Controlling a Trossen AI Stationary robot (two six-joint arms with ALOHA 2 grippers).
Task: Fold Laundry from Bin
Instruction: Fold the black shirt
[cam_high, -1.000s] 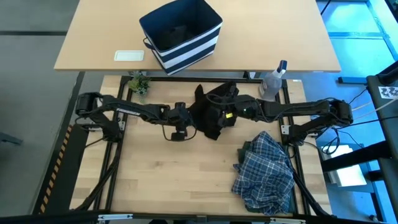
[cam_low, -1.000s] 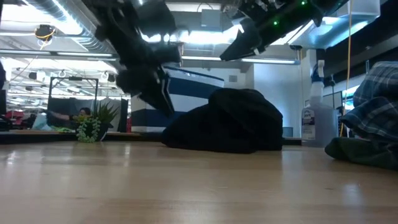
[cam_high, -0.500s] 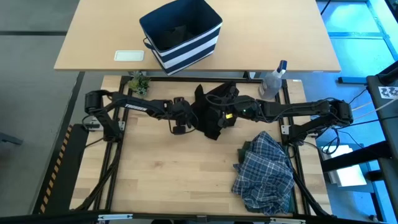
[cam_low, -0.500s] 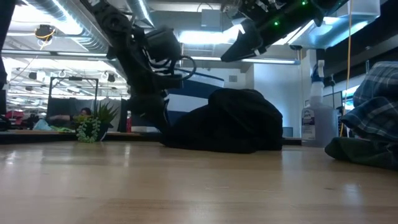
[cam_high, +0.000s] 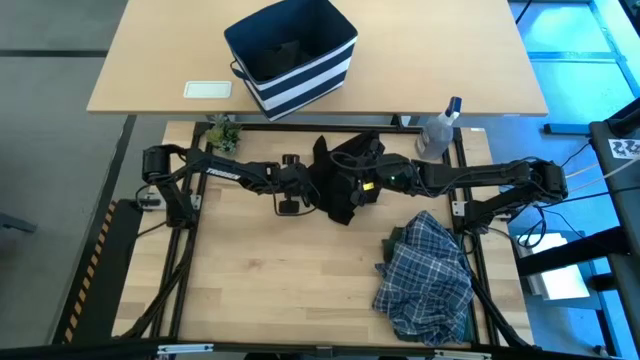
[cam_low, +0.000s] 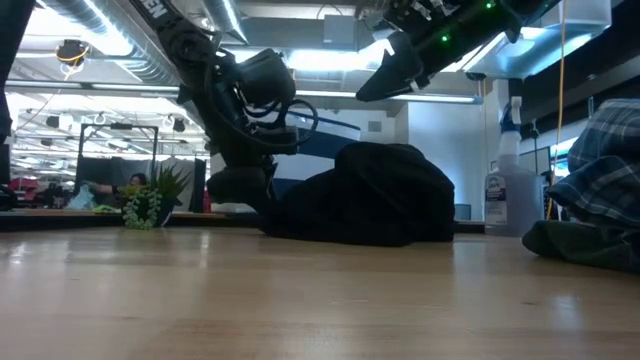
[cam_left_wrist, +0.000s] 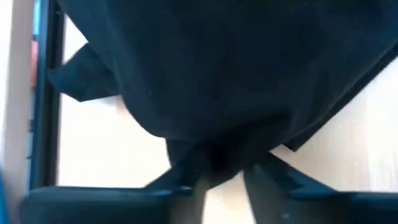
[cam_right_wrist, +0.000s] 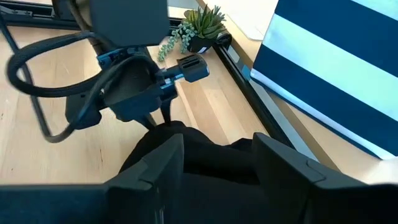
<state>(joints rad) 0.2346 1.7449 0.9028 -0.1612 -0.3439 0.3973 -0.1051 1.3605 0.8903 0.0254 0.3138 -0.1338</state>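
The left gripper (cam_left_wrist: 221, 177) pinches the near edge of the black garment (cam_high: 343, 178), with cloth bunched between its two fingers (cam_left_wrist: 189, 196); in the high view it sits at the garment's left edge (cam_high: 308, 186). Compared with one second ago, the left arm has moved in toward the garment and lowered to table level at the foot of the heap (cam_low: 245, 185). The right gripper (cam_high: 357, 192) hovers over the garment with its fingers (cam_right_wrist: 165, 168) spread, unchanged from one second ago; in the low view it hangs above the heap without touching it (cam_low: 385, 75). The black garment lies heaped at the middle of the table (cam_high: 260, 290). The plaid shirt (cam_high: 428, 275) lies on the olive-green garment (cam_high: 400, 240) near the right front corner. The bin (cam_high: 292, 55) stands on the rear desk. Both wrist views show the pinch itself. The right wrist view shows the small plant (cam_right_wrist: 199, 28) beside the bin's striped wall (cam_right_wrist: 336, 74). The spray bottle (cam_high: 438, 130) stands right of the garment.
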